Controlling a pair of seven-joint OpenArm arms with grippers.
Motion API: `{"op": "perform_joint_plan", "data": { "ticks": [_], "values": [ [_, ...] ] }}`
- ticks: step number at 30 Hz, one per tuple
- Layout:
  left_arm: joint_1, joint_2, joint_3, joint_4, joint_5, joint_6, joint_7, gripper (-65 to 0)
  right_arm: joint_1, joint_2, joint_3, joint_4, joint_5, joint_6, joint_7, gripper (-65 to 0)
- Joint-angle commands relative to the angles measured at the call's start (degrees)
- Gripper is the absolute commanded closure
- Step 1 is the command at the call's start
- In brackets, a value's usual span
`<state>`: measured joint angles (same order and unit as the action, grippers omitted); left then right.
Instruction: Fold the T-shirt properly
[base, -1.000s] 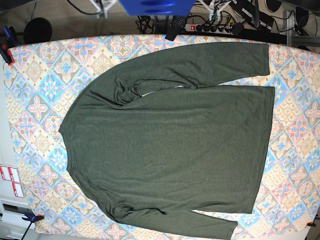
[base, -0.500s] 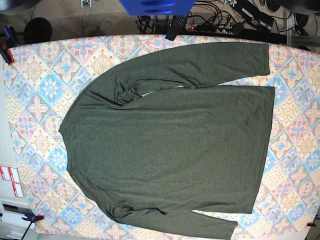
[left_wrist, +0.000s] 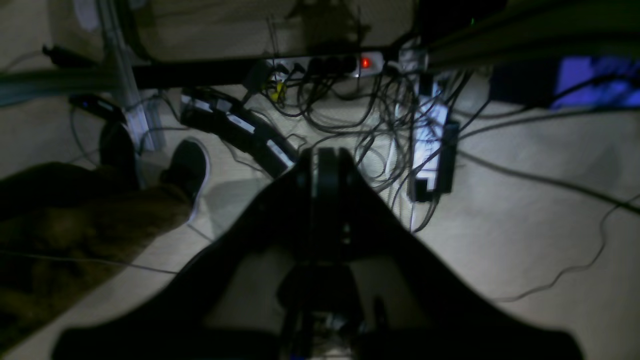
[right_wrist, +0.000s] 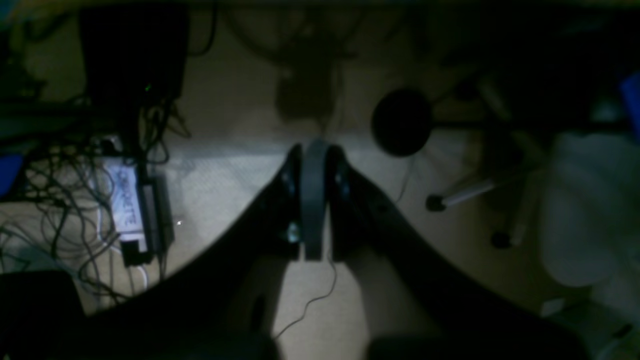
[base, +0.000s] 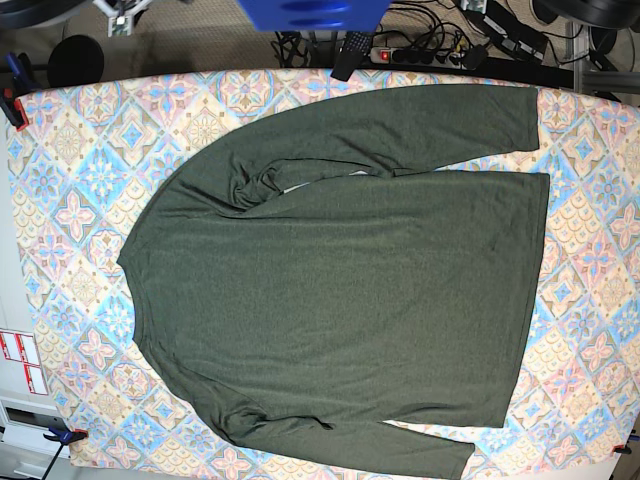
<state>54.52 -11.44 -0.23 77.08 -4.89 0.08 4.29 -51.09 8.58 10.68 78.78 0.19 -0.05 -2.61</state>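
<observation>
**Shirt spread flat, both grippers off the tabletop**

Base view: we see the T-shirt (base: 340, 280) lying flat across the patterned tabletop (base: 70, 200), neckline toward the view's left, hem toward its right. One sleeve runs along the far edge, the other along the near edge. Bare cloth shows widest at the view's left. The fabric is olive-green, plain, slightly bunched under the far sleeve.

Left wrist view: our left gripper (left_wrist: 327, 162) is pressed closed, holding nothing, over floor and cables (left_wrist: 380, 115).

Right wrist view: our right gripper (right_wrist: 314, 165) is likewise closed and empty, above dim floor.
</observation>
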Motion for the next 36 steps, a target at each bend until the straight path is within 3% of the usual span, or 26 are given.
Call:
{"op": "perform_joint_plan", "data": {
  "ticks": [1,8,12,15,22,26,29,36],
  "values": [
    [3.28,-1.79,-0.17,4.81,-2.98,0.14,-0.73,0.0,-2.14,0.26,0.62,2.49,0.12,0.01,-0.86,0.0],
    [9.70,-8.82,-0.25,20.81,-14.59,0.14,-0.73,0.0,-4.34,0.34,0.80,19.46,0.12,0.01,-10.36,0.0],
    [9.61,-12.78,-2.01,23.98,-21.27,0.23,-0.73,0.0,-3.90,0.34,0.53,26.93,0.12,0.01,-17.12,0.0],
    [9.52,-13.57,-4.56,25.12,-25.40,0.23,-0.73,0.0,-3.90,0.34,0.44,29.57,0.12,0.01,-21.34,0.0],
    [6.62,-14.71,-10.63,26.44,-27.77,0.14,-0.65,-19.9,-1.35,0.17,-1.49,30.62,0.12,0.01,-25.12,0.0],
    [3.02,-17.17,-10.98,24.06,-27.86,0.14,-0.47,-24.7,0.32,0.26,-4.57,30.71,0.12,0.01,-26.79,0.0],
    [-1.12,-17.61,-10.89,22.92,-27.95,0.14,5.07,-27.2,1.55,0.26,-6.94,30.71,0.12,0.01,-28.03,0.0],
    [-10.70,-17.44,-13.97,22.92,-27.95,-0.03,25.02,-38.3,3.22,0.26,-9.84,30.71,0.12,0.01,-29.78,0.0]
  ]
}}
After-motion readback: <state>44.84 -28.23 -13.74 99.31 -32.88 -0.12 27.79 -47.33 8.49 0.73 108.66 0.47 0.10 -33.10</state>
